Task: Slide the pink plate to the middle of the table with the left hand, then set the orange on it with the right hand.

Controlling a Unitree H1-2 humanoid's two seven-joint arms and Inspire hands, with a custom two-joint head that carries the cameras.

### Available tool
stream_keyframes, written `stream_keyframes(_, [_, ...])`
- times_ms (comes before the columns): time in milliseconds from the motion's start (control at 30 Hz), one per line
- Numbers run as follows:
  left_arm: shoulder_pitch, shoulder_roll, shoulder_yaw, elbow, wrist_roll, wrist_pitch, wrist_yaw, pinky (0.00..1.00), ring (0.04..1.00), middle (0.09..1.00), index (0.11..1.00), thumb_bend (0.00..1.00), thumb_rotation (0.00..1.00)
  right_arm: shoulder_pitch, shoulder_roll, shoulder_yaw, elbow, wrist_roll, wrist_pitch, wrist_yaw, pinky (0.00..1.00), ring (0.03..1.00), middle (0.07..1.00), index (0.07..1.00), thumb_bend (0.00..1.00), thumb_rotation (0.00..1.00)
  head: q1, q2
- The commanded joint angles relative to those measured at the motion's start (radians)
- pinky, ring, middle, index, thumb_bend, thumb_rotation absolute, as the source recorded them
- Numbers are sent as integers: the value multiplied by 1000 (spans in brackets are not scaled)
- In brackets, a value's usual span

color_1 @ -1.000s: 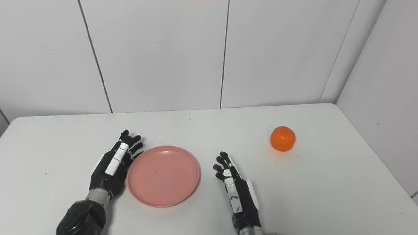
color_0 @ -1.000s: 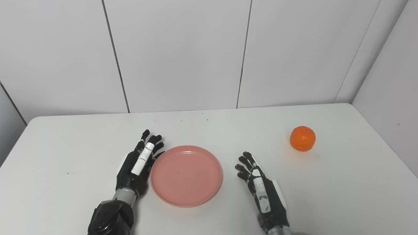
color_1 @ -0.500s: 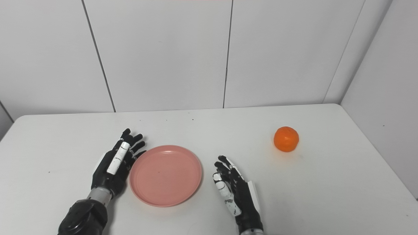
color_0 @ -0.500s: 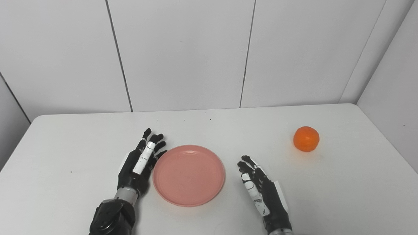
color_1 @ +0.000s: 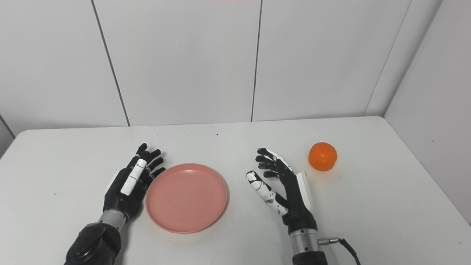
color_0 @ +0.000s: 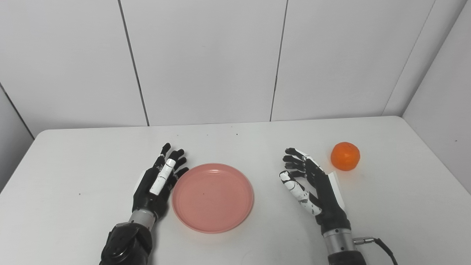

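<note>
— Where's the plate?

— Pink plate (color_0: 212, 197) flat on the white table (color_0: 73, 206), near the middle, a little to the left and toward the near edge. Nothing on it. Round, with a shallow raised rim.

— And the left hand?

— Left hand (color_0: 156, 184) just beside the plate's left rim, edge-on, black fingers (color_0: 176, 158) stretched out and pointing to the far side. Fingertips close against the rim at its far-left part; cannot tell whether actually touching. Holding nothing, fingers straight and slightly fanned. Dark forearm entering from the bottom left.

— Right hand?

— Right hand (color_0: 312, 184) raised to the right of the plate, palm turned toward the left, white-marked thumb (color_0: 296, 187) splayed out toward the plate. Fingers spread wide and a little curled at the tips, gripping nothing. Well clear of the plate's right rim. Metal wrist and a thin cable (color_0: 379, 244) visible at the bottom.

— The orange?

— Orange (color_0: 345, 156) resting on the table at the right side, farther back than the plate. Just to the right of the right hand's fingertips, apart from them, with bare table between. Well apart from the plate.

— Anything else around?

— White panelled wall (color_0: 206, 62) behind the far edge, and a side wall at the right
</note>
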Motion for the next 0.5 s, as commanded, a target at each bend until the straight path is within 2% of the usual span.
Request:
stream_keyframes(0, [6,-5,-7,29,3,12,4,835,900,898,1000,797,594,-39,-25,-14,-49,-12,15,4,667,701,674,724,768,809,2,-2])
stream_keyframes(167, [11,-11,-5,25,-2,16,7,857,904,898,1000,787,593,-75,-64,-27,-62,-30,36,20,672,680,647,704,812,844,5,-4])
stream_keyframes(333, [13,-21,3,20,-10,22,12,859,905,896,1000,782,584,-122,-103,-51,-86,7,120,66,667,672,627,688,848,839,5,-3])
stream_keyframes(400, [13,-21,1,22,-6,18,11,851,902,893,1000,780,586,-140,-140,-43,-88,-32,113,77,653,664,630,694,833,852,4,-3])
stream_keyframes(467, [13,-22,0,26,-4,12,9,848,899,888,1000,783,589,-158,-174,-38,-85,-68,101,81,608,653,655,703,793,821,1,-4])
